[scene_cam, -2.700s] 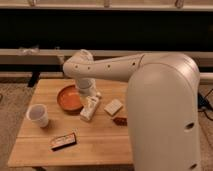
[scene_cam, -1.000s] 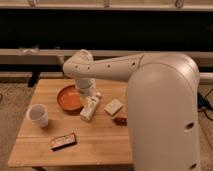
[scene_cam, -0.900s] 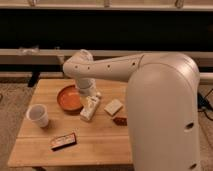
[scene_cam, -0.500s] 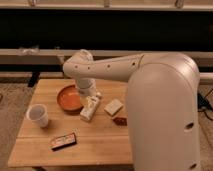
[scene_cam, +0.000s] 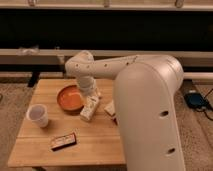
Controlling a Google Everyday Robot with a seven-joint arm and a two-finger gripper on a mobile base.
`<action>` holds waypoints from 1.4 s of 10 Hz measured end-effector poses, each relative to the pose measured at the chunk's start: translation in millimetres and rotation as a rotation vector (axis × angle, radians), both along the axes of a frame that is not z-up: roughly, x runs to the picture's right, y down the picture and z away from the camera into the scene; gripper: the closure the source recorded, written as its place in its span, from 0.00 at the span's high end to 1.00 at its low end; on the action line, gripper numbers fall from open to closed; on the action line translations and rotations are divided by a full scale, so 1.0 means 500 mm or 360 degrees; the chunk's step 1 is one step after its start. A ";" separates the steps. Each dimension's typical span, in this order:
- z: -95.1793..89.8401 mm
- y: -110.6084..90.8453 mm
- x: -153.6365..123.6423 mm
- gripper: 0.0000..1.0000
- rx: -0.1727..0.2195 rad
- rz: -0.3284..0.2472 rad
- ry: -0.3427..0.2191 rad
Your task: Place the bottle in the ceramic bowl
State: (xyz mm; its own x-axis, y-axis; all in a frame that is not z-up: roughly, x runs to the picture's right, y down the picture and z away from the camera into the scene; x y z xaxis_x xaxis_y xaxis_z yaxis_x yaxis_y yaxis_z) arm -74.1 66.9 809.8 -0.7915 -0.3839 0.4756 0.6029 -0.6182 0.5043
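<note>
The bottle (scene_cam: 90, 108) is a small whitish boxy shape lying on the wooden table (scene_cam: 95, 142), just right of the ceramic bowl (scene_cam: 69, 98). The bowl is shallow, round and orange-brown, and looks empty. My gripper (scene_cam: 89, 93) hangs at the end of the white arm, right over the top of the bottle and at the bowl's right rim. The bottle's upper end is partly hidden by the gripper.
A white cup (scene_cam: 38, 115) stands at the front left of the bowl. A pale flat block (scene_cam: 109, 107) lies right of the bottle, with a small reddish item (scene_cam: 116, 120) beside it. A dark flat bar (scene_cam: 63, 141) lies near the front edge. My white arm body (scene_cam: 150, 115) covers the table's right side.
</note>
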 end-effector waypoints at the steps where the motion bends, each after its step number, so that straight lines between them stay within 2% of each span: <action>1: 0.022 0.003 0.007 0.62 -0.0043 0.0100 0.0060; 3: 0.042 0.007 0.011 0.62 -0.0090 0.0206 0.0104; 4: 0.054 0.012 0.016 0.62 -0.0124 0.0296 0.0140; 5: 0.068 0.020 0.021 0.62 -0.0173 0.0403 0.0140; 6: 0.079 0.028 0.022 0.62 -0.0215 0.0471 0.0122; 12: 0.087 0.043 -0.042 0.62 -0.0265 0.0477 0.0085; 14: 0.090 0.051 -0.056 0.62 -0.0278 0.0432 0.0126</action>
